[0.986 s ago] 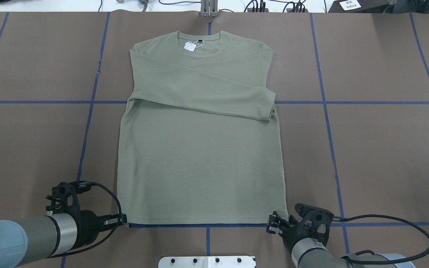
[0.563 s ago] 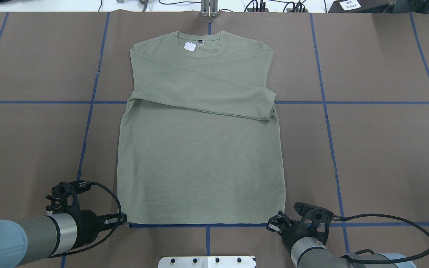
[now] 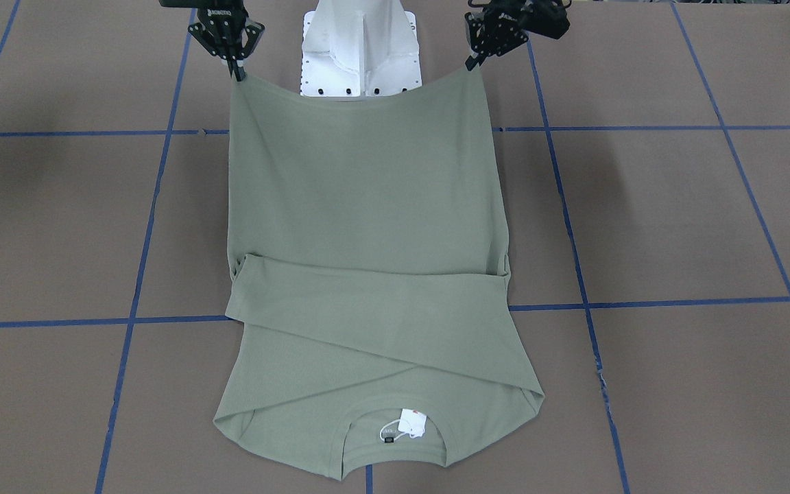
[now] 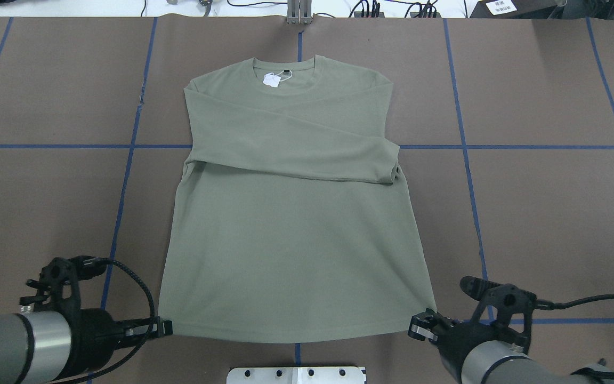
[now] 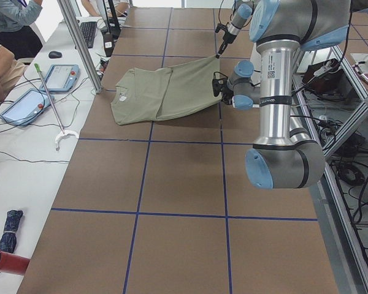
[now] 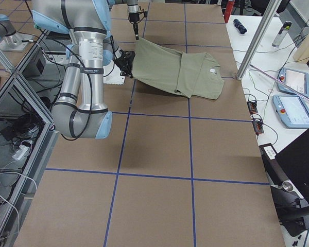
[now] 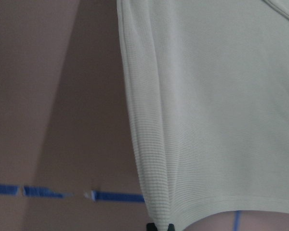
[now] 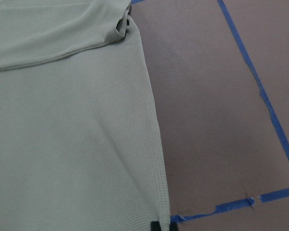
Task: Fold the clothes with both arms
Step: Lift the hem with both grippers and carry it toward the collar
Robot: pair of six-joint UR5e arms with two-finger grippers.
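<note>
**Item:** sage-green long-sleeved knit shirt, 1 pc.

**Loc:** mid table, centred btw its left & right ends. Collar points toward the far, operator-side edge; hem toward the robot-side edge.

**Layout:** both sleeves folded across the chest, one over the other. The top sleeve's cuff ends at the shirt's side edge on the robot's right. White tag on a string lies in the neck opening.

**Condition:** collar, shoulders & sleeves flat on the table. Hem end is raised off the surface, per both side views, w/ the cloth sloping up from the sleeve fold to the hem. Hem is stretched btw the two grippers w/ a slight sag at its middle. In the front-facing view it overlaps the white pedestal base.

**Left gripper****:** jaws closed tight, pinching the hem corner on the robot's left. Wrist cam shows only the black fingertips at the cloth's bottom corner, no gap btw them.

**Right gripper****:** jaws closed likewise, pinching the opposite hem corner. Black fingertips sit right at that corner in the wrist cam.

**Arms:** both come in from the robot-side edge, one per hem corner, well apart.

**Surface:** brown covering w/ blue tape lines in a grid.
</note>
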